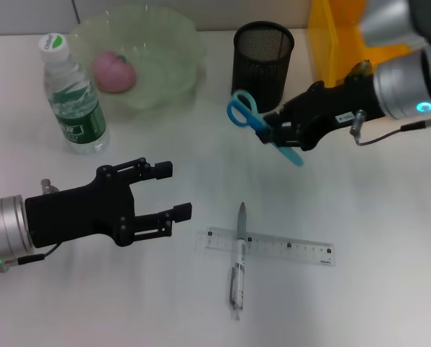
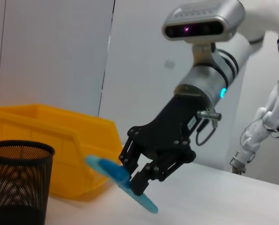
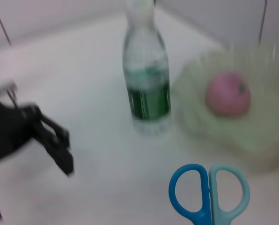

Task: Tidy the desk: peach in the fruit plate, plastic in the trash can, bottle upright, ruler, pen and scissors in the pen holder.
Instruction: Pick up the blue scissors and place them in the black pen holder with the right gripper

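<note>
Blue scissors clamped in right claw, near pen holder.

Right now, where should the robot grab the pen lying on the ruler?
Probably the pen by its lower barrel, from straight above, fingers across it. It lies flat, crossing the ruler, so that end sits clear of it. The open left gripper is nearest.

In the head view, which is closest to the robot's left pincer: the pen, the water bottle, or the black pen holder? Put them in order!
From the left pincer:
1. Pen, just to its right, lying across the ruler.
2. Water bottle, upright, behind it.
3. Pen holder, far back and right.
The first two are fairly close.
</note>
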`<state>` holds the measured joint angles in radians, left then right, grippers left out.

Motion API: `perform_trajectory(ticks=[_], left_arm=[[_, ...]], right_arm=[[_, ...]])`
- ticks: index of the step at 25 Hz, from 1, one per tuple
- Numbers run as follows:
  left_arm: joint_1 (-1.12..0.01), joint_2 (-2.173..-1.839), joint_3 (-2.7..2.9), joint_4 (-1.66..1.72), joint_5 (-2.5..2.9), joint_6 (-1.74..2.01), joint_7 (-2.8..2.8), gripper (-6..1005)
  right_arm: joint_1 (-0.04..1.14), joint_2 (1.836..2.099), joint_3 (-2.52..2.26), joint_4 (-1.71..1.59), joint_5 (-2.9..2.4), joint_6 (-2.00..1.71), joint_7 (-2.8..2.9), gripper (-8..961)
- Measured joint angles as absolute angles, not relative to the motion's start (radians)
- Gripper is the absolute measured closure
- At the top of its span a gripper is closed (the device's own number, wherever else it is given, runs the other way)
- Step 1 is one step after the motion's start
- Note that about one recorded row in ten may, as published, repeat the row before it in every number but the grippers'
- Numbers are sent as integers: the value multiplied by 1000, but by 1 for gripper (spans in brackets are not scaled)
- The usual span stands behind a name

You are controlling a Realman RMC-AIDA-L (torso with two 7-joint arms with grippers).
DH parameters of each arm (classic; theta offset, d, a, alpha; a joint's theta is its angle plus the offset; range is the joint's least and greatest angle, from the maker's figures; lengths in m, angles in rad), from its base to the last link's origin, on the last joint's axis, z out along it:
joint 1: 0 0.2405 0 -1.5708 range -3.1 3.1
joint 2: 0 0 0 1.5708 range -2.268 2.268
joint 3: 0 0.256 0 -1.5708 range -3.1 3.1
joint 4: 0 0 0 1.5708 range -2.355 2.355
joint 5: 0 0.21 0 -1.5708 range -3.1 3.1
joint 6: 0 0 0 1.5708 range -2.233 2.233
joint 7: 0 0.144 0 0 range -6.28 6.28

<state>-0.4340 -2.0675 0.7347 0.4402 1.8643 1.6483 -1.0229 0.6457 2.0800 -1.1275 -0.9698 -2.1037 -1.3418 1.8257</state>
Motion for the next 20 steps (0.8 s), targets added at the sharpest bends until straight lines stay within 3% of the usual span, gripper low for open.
perform_trajectory(ticks=[6, 20], left_arm=[[-439, -2068, 735, 433, 1844, 1671, -1023, 225], [-446, -2068, 738, 431, 1841, 1684, -1023, 226]], right_arm=[[566, 2080, -1056, -824, -1804, -1338, 1550, 724], [608, 2085, -991, -358, -1330, -1318, 945, 724]])
